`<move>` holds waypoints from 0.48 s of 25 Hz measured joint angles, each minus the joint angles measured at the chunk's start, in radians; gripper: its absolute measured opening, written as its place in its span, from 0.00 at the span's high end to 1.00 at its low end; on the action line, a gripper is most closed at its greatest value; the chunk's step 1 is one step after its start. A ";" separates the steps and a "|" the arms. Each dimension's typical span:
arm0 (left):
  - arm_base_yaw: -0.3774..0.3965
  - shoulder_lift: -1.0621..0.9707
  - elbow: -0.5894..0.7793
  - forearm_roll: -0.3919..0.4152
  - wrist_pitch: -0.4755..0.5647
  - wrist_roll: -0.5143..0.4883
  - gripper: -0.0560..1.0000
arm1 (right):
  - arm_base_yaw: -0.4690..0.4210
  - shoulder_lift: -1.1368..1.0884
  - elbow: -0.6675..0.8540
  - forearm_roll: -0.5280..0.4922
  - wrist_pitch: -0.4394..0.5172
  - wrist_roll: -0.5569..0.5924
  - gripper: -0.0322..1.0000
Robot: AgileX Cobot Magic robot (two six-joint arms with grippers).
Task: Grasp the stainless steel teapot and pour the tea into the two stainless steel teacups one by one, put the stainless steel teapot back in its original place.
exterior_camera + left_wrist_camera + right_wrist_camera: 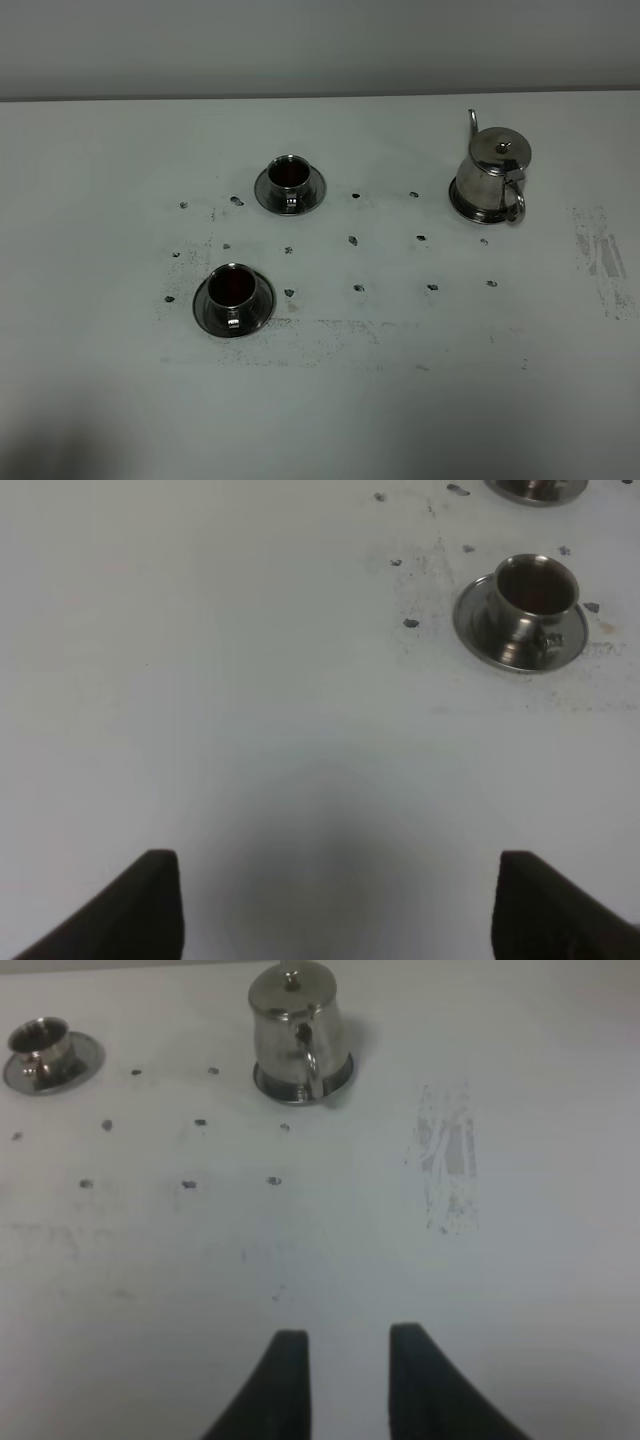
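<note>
The stainless steel teapot stands upright on the white table at the back right, with its handle facing the front. It also shows in the right wrist view. Two stainless steel teacups on saucers stand at the left, one at the back and one in front. Both hold dark reddish-brown tea. My left gripper is open and empty, well short of the front cup. My right gripper is open with a narrow gap and empty, far in front of the teapot. Neither gripper shows in the exterior high view.
Small dark marks dot the white table between the cups and the teapot. A scuffed grey patch lies at the right edge, also seen in the right wrist view. A cup and saucer show beyond the marks.
</note>
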 joint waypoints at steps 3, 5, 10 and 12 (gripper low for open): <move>0.000 0.000 0.000 0.000 0.000 0.000 0.35 | 0.000 0.000 0.000 0.000 0.000 0.001 0.79; 0.000 0.000 0.000 0.000 0.000 0.000 0.35 | 0.000 0.000 0.000 0.000 0.000 0.001 0.79; 0.000 0.000 0.000 0.000 0.000 0.000 0.35 | 0.000 0.000 0.000 0.000 0.000 0.001 0.79; 0.000 0.000 0.000 0.000 0.000 0.000 0.35 | 0.000 0.000 0.000 0.000 0.000 0.001 0.79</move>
